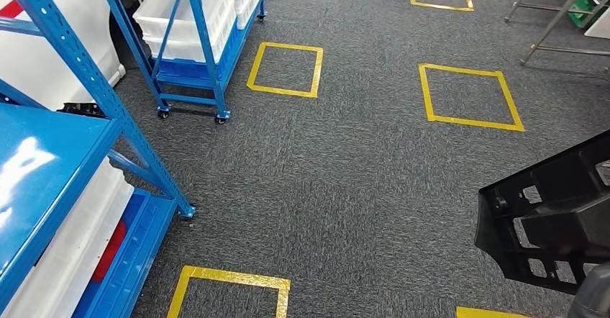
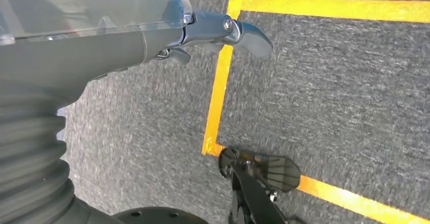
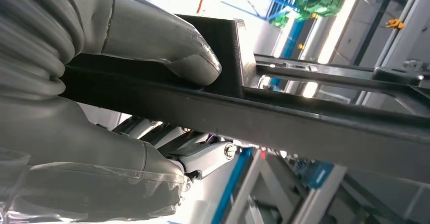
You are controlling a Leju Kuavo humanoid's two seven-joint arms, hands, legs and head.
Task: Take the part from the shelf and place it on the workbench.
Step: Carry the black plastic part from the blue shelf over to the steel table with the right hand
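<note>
Two hands: right robot hand (image 3: pixel 127 112) clamps the black part (image 3: pixel 284 107), thumb on top, fingers (image 3: pixel 198 155) underneath
Left robot hand (image 2: pixel 152 36): hanging over the carpet (image 2: pixel 329 92), holding nothing, fingers loose
Part spot: right of the blue shelf (image 1: pixel 65 160), above carpet
Further out: yellow tape squares (image 1: pixel 285 68), cart with white bins (image 1: pixel 194 16)

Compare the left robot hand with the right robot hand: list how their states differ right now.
The right robot hand grips the black plastic part, thumb pressed on one side and fingers on the other; the left robot hand holds nothing. The right robot hand is raised, with blue racks behind it; the left robot hand hangs over grey carpet and yellow floor tape. Both have grey ribbed covers.
</note>
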